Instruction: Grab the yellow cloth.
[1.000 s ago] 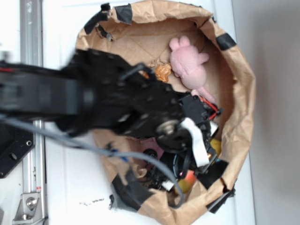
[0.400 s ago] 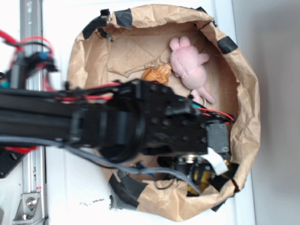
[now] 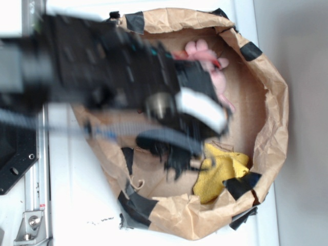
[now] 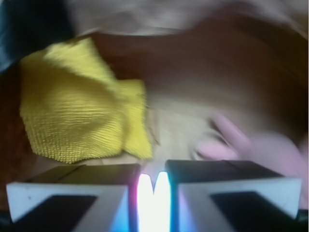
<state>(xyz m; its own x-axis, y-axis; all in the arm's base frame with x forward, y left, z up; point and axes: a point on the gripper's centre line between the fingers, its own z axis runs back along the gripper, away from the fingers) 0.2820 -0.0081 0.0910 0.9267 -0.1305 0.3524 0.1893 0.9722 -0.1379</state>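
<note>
The yellow cloth (image 3: 223,171) lies crumpled on the floor of the brown paper bag (image 3: 274,102), near its lower right wall. In the wrist view the yellow cloth (image 4: 82,106) sits upper left, ahead of the fingers and apart from them. My gripper (image 3: 177,156) is a motion-blurred dark shape just left of the cloth. Seen from the wrist, the gripper (image 4: 153,176) has its two pads pressed together with nothing between them.
A pink plush toy (image 3: 218,77) lies at the bag's top, partly behind my arm, and shows as a blurred pink plush toy (image 4: 270,150) at the wrist view's right. Black tape (image 3: 241,184) patches the bag's rim. A metal rail (image 3: 36,195) runs down the left.
My arm has swung up and left across the bag. The yellow cloth, almost wholly hidden under the arm before, now lies in the open at the lower right.
</note>
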